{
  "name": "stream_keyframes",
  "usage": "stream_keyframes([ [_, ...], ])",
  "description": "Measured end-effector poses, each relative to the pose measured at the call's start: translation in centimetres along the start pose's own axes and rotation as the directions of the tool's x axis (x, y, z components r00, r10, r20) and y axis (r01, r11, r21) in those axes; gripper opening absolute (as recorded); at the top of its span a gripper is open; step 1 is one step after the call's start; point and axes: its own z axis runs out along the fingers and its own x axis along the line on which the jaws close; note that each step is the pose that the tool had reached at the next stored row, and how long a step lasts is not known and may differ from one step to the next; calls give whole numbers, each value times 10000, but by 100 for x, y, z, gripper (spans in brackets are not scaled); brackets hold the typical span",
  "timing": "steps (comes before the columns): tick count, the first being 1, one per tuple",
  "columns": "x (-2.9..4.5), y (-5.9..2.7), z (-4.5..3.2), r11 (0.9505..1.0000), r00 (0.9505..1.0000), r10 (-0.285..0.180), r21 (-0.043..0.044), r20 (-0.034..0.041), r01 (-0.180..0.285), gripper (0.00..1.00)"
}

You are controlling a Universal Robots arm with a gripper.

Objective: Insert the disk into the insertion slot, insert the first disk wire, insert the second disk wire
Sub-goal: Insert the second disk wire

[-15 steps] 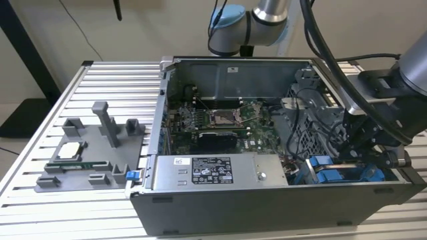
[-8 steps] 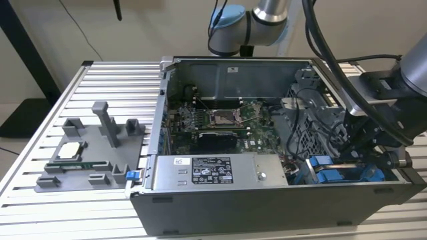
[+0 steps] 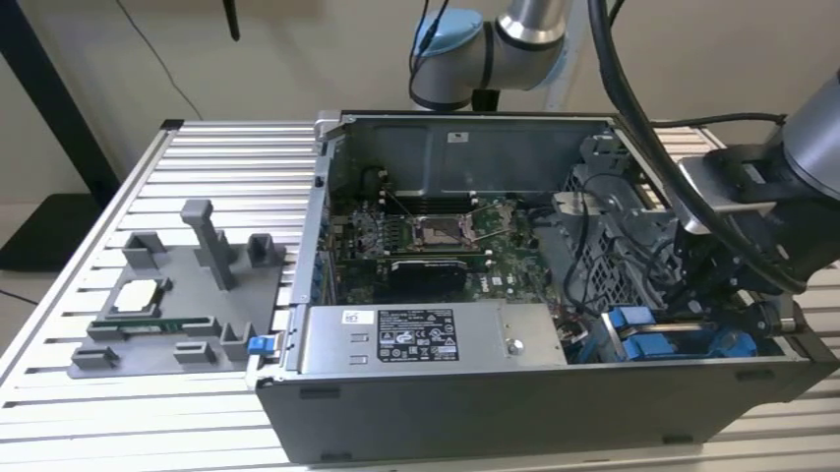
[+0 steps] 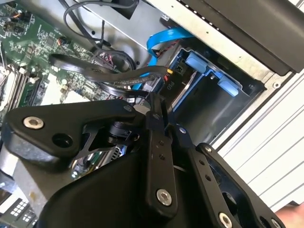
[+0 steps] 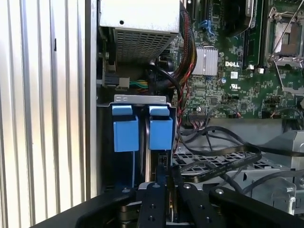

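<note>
Slatted tabletop is seen beside the case. The gripper is clenched. The slot lies straight ahead of the fingers, lengthwise.

Two bright blue latch pieces mark the grey metal slot at a front corner of the open computer case. The disk is apparently seated inside.

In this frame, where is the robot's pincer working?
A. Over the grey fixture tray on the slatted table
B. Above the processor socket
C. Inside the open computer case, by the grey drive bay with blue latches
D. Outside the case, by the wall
C: in the exterior view the pincer reaches into the open grey computer case beside the grey metal drive bay with bright blue plastic latches.
</note>
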Motion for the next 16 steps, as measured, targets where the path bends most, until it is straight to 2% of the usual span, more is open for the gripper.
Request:
stream_keyframes([
  [3,5,1,32,10000,10000,1,0,-15,-1,0],
  [7,3,2,19,10000,10000,2,1,18,-2,0],
  [8,-2,1,-10,10000,10000,3,2,29,-3,100],
  [10,-22,-1,-112,10000,10000,3,1,-1,-3,100],
  [16,-71,-4,-377,10000,10000,5,1,1,-5,100],
])
